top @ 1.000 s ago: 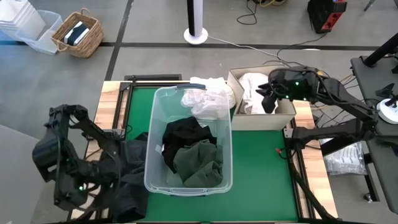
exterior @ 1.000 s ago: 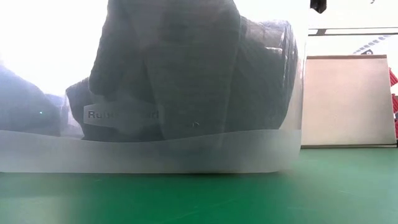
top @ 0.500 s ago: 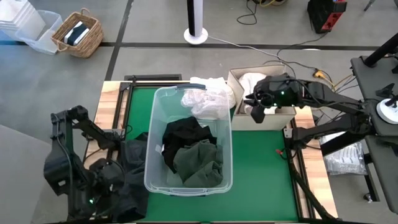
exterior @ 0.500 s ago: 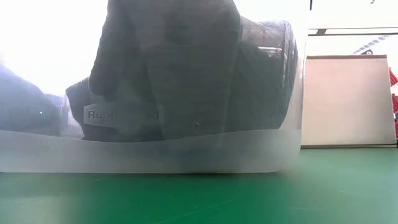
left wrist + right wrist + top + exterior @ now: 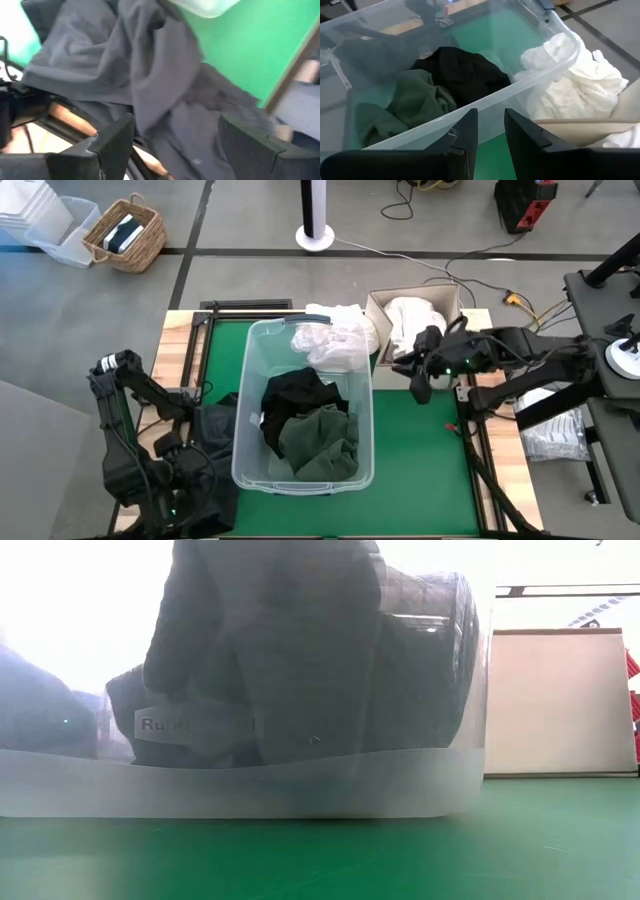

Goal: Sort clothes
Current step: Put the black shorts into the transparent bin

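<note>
covering the wooden table [image 5: 180, 340], a green mat [image 5: 415, 450] meets grey floor [image 5: 100, 330].

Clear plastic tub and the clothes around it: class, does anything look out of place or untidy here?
Yes. A white garment lies behind the far rim of the clear tub, outside it. A dark grey garment lies crumpled at the table's left edge, outside any container, under the open left gripper. Nothing looks damaged.

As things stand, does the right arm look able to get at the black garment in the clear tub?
Probably yes: the right gripper hangs empty beside the open-topped tub, and the black garment lies uncovered on top.
</note>
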